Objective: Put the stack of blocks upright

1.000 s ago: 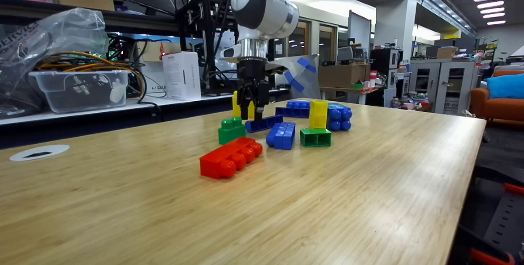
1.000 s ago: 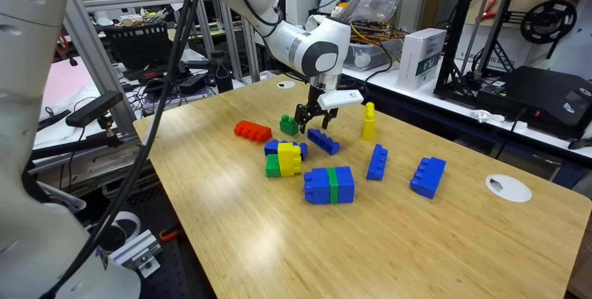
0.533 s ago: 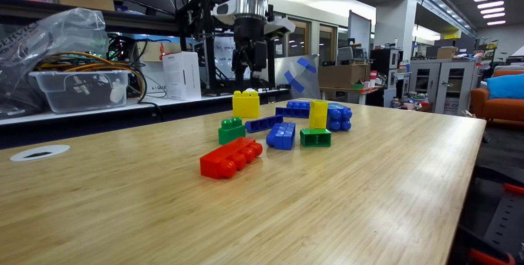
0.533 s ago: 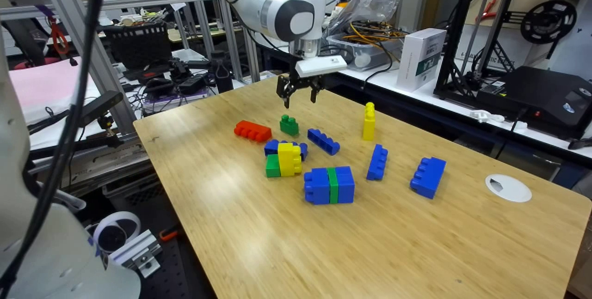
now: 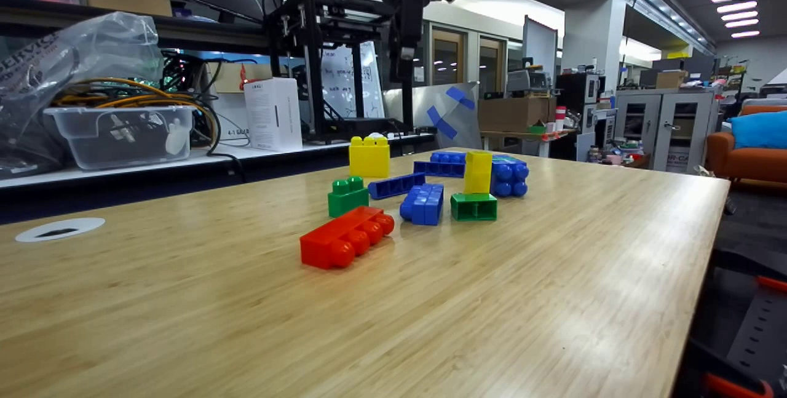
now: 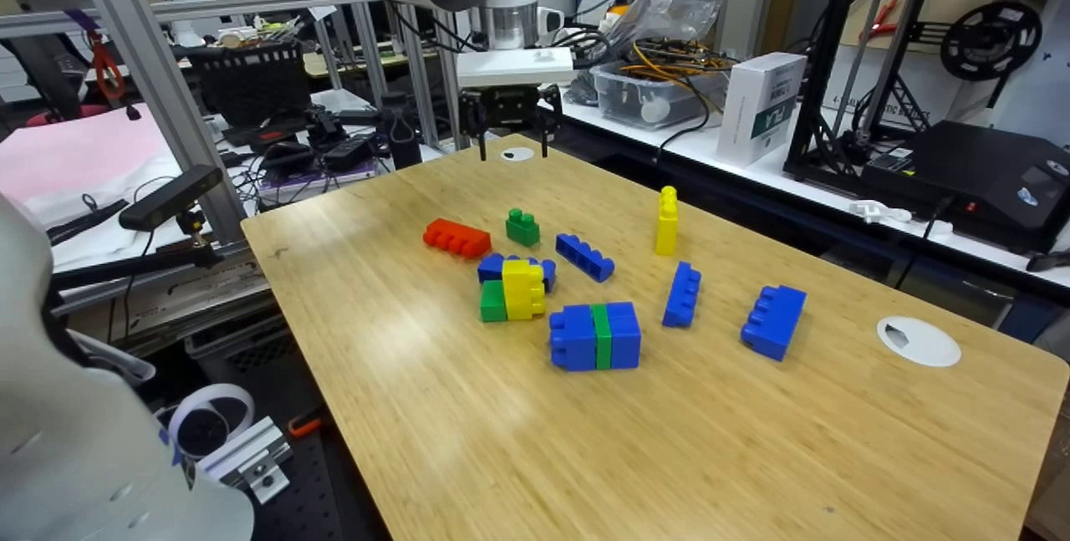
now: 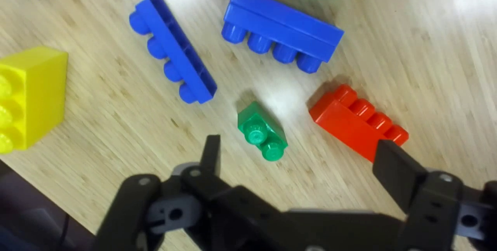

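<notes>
Gripper above wooden table, red brick nearest, green-yellow stack farther back

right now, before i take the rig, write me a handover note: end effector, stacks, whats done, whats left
End effector: open, empty, hanging above the table.
Blue-and-green brick stack: on the table, lying on its side, studs sideways.
Green-and-yellow brick pair: also on its side.
Done: neither stands upright yet.
Left: turn the stack studs-up; probably the blue-and-green one, being bulkiest, but that's uncertain.
</notes>
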Robot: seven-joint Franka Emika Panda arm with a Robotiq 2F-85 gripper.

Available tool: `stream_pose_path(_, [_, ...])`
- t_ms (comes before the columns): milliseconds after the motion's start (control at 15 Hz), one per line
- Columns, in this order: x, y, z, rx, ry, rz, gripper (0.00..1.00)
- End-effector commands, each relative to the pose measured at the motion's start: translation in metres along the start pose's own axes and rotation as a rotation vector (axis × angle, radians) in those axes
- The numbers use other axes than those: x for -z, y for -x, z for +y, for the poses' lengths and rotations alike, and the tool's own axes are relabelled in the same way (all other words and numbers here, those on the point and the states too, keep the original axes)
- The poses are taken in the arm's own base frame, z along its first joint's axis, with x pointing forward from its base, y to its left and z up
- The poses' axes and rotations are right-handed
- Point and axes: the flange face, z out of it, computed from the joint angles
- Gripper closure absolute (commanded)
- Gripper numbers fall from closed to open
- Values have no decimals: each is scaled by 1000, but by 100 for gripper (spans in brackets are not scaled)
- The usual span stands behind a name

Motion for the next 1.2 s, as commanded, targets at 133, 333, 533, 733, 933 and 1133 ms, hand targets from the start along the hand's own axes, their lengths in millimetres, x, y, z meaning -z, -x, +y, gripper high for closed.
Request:
stream_pose_path(133, [11, 49, -31, -224, 6, -82, 0])
stream_pose_path(333, [12, 74, -46, -305, -19, -122, 0])
stream_pose_path(533, [11, 96, -60, -370, -36, -146, 0])
stream_pose_path(733, [10, 116, -71, -409, -51, -159, 0])
stream_pose_path(933, [6, 116, -71, -408, -57, -168, 0])
stream_pose_path(1133, [7, 116, -75, -413, -54, -167, 0])
